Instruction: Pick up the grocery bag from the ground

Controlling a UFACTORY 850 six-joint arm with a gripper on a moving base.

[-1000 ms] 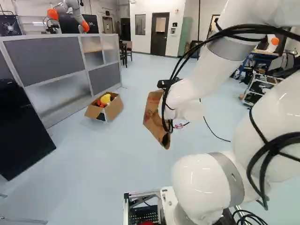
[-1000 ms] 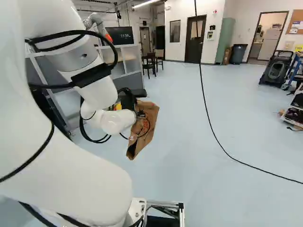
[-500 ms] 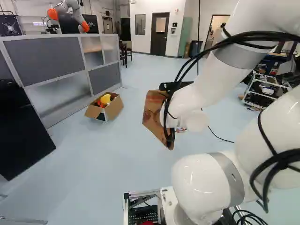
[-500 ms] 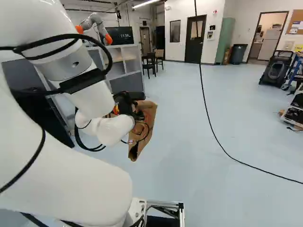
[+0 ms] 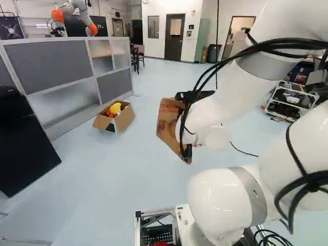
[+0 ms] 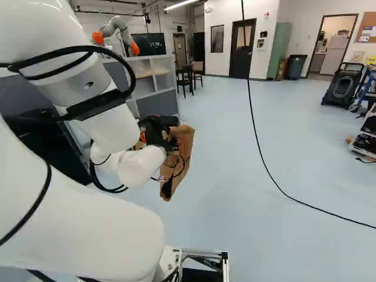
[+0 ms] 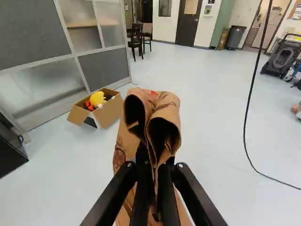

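black pincer (image 6: 171, 144), fingers nearly together, pinching a brown paper bag (image 5: 168, 123), open cardboard box (image 5: 124, 120) beside grey partition (image 5: 59, 64)

Bright, diffuse indoor light, soft shadows

The arm (image 5: 238, 97) has shifted slightly in both base views. Held in the gripper (image 6: 168, 143), the paper bag (image 5: 168, 121) has swung slightly with it.

Pale blue floor (image 6: 235, 176), gray-paneled partition (image 5: 54, 64), 2 chairs (image 6: 185, 77)
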